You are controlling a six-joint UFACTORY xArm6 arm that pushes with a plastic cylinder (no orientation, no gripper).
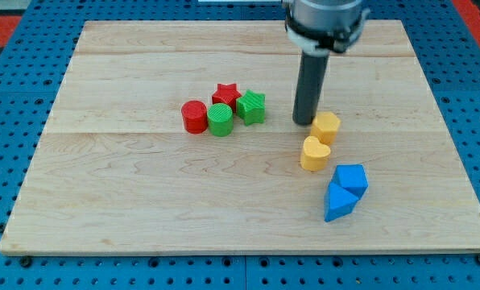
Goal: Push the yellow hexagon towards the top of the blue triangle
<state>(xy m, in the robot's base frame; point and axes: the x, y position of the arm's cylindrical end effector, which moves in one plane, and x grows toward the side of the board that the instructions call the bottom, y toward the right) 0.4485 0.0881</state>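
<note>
The yellow hexagon (327, 127) lies right of the board's centre. My tip (304, 122) stands just to its left, touching or nearly touching it. A yellow heart (314, 153) lies just below the hexagon. The blue triangle (337, 202) lies lower, toward the view's bottom right, with a blue cube-like block (352, 177) touching its upper right side. The hexagon is well above the blue triangle, with the heart between them.
A cluster sits left of my tip: a red cylinder (195, 116), a green cylinder (220, 119), a red star (225, 94) and a green star (251, 106). The wooden board (103, 201) lies on a blue pegboard surface.
</note>
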